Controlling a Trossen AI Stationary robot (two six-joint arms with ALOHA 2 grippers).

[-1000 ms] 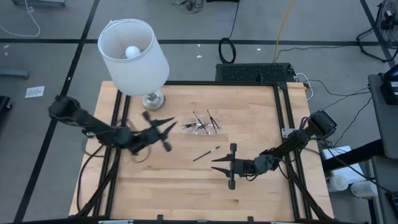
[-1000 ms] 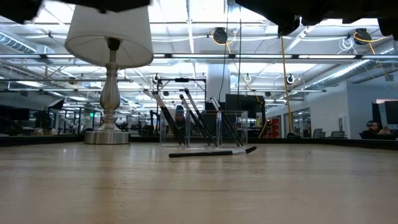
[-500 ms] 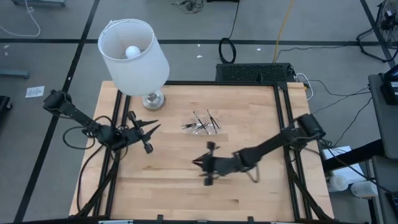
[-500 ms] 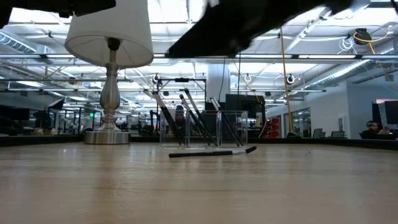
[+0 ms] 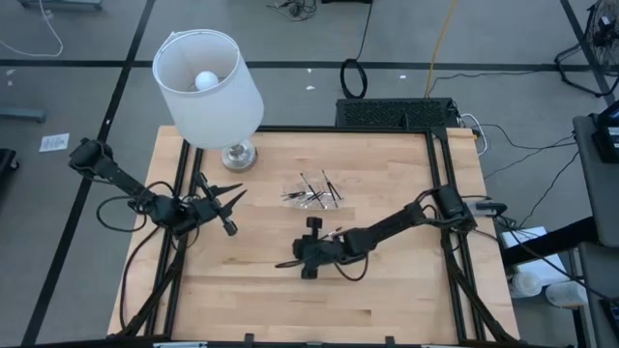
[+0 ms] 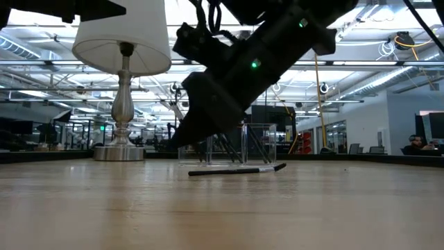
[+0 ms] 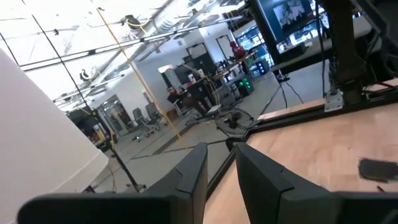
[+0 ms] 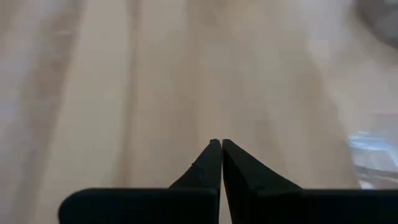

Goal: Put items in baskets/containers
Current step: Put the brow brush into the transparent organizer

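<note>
The clear tray (image 5: 311, 195) sits mid-table toward the far side with several dark sticks leaning in it, and shows in the low view (image 6: 258, 142) too. One loose stick (image 6: 236, 169) lies flat on the wood in front of the tray; from above, my right arm covers most of it. My right gripper (image 5: 296, 246) is shut on nothing and hovers low to the left of the stick, tips (image 6: 175, 141) off the table; its own wrist view (image 8: 217, 144) shows closed tips over bare wood. My left gripper (image 5: 235, 196) is open and waits near the lamp (image 7: 221, 152).
A lamp with a white shade (image 5: 207, 72) stands on its metal base (image 5: 237, 155) at the far left corner, close to my left gripper. Black rails (image 5: 440, 193) frame the tabletop. Bare wood (image 5: 290, 300) runs along the near edge.
My right gripper has swept toward the table's left edge, passing over the loose stick, has come down, and has shut from a partial opening. My left gripper has drawn back toward the left edge. The stick and the tray have stayed put.
</note>
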